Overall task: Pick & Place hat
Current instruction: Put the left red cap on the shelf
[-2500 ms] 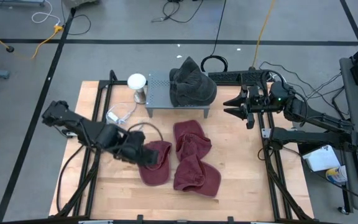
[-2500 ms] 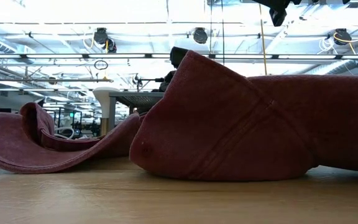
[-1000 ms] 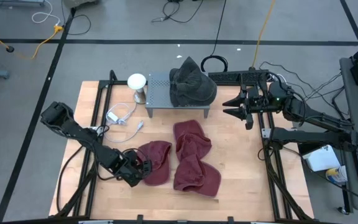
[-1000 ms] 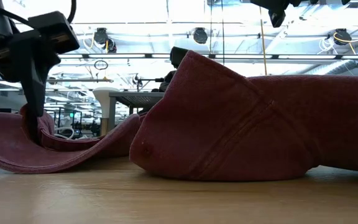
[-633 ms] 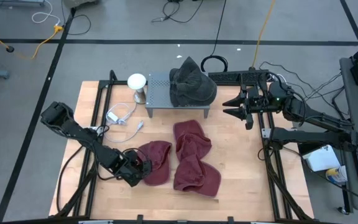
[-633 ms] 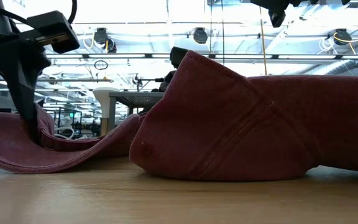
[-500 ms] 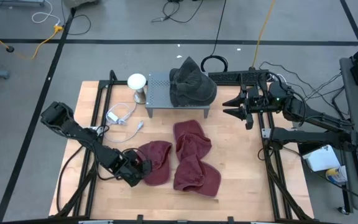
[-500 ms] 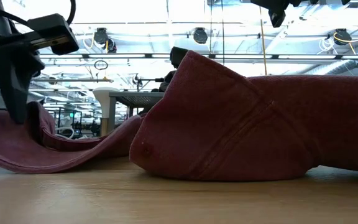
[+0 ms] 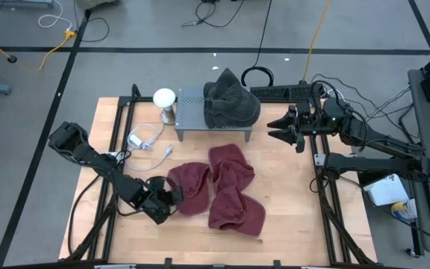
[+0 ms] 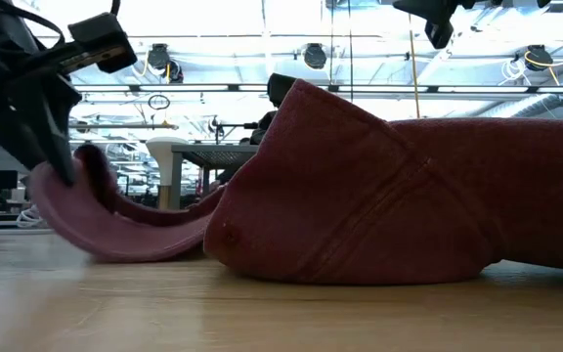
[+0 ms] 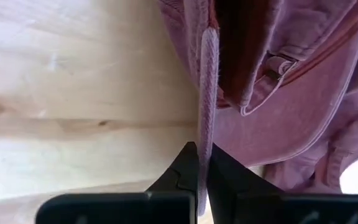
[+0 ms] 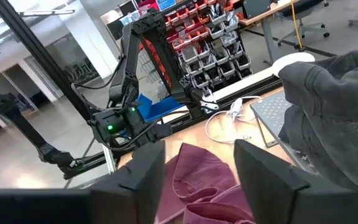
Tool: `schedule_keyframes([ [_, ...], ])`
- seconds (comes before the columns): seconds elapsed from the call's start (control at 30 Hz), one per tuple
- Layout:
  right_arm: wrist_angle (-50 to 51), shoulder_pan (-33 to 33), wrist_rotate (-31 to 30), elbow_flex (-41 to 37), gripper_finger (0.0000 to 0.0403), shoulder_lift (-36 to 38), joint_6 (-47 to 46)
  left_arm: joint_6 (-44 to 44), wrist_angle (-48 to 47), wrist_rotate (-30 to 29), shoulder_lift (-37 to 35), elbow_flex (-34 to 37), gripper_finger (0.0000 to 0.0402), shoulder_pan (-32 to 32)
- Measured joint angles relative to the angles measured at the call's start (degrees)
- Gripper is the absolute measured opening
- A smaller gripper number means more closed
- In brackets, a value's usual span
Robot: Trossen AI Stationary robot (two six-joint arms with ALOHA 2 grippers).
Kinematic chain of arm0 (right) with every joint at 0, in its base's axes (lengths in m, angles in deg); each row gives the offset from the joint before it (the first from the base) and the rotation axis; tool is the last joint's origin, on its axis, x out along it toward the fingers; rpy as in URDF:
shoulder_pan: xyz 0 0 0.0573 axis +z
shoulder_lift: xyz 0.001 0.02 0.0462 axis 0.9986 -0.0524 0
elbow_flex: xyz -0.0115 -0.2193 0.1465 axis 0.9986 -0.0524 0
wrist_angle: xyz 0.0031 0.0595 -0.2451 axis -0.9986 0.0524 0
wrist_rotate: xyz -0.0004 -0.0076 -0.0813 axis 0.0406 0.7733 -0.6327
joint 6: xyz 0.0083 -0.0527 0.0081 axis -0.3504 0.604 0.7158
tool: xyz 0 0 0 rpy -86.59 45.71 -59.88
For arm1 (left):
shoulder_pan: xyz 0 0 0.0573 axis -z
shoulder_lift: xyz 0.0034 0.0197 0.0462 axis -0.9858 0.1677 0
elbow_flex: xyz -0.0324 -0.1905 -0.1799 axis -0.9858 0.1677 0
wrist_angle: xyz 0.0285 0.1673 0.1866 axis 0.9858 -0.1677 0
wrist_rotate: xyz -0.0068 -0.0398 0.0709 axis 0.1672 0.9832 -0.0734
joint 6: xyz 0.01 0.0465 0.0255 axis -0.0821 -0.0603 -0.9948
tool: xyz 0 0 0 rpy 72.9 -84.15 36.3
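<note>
A wooden table [image 9: 290,217] seen from above, with a grey metal stand [image 9: 192,116] at its far edge. A dark grey hat [image 9: 231,102] already sits on that stand, so at least one placement looks done. In the middle of the table lie red hats: a pile of two [image 9: 232,193] on the right and one red hat [image 9: 189,188] on the left.

The left gripper [image 9: 172,200] is down at the table's near left, its fingers pinched tight on the rim of the left red hat. From the low view that edge curls up off the wood [image 10: 86,200], so the pick appears just begun. Lifting and carrying to a placing spot remain, by my reading.

The right gripper [image 9: 275,129] hovers beside the stand at the right, fingers spread and empty, waiting.

A small white lamp-like object [image 9: 164,101] stands left of the stand.
</note>
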Motion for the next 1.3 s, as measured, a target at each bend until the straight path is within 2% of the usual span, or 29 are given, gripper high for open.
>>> schedule_keyframes([
  [0.13, -0.01, 0.00, -0.24, 0.00, 0.0233, 0.00, -3.01, -0.75, 0.13, -2.21, -1.02, -0.18, 0.0010, 0.29],
  [0.27, -0.53, 0.00, -0.20, 0.00, 0.0260, -0.02, -5.77, -0.89, -0.88, -8.82, -2.80, -0.18, 0.0010, 1.37],
  [0.47, -1.57, 0.01, -0.94, 0.00, 0.0266, -1.19, -8.21, -2.35, -2.98, -16.16, -6.83, -0.21, 0.0010, 2.13],
  [0.6, -1.86, 0.96, -4.10, 0.00, 0.0259, -3.21, -13.32, -6.04, -3.31, -23.62, -10.02, -0.22, 0.0010, 2.20],
  [0.73, -4.21, 3.20, -5.01, 0.00, 0.0252, -5.56, -13.36, -10.23, -3.17, -29.75, -13.28, -0.22, 0.0010, 1.49],
  [0.83, -7.83, 5.42, -5.77, 0.00, 0.0247, -8.05, -12.70, -14.79, -2.65, -33.13, -15.45, -0.22, 0.0010, 0.58],
  [1.0, -15.16, 9.93, -13.76, 0.00, 0.0236, -12.25, -6.59, -24.84, 0.46, -38.95, -19.38, -0.22, 0.0010, -1.21],
  [1.17, -24.44, 12.82, -20.08, 0.00, 0.0226, -16.39, -2.63, -39.48, 9.08, -44.36, -22.93, -0.24, 0.0010, -3.38],
  [1.3, -32.63, 14.44, -22.98, 0.00, 0.0222, -19.79, -1.31, -52.74, 18.68, -45.75, -24.54, -0.24, 0.0010, -6.02],
])
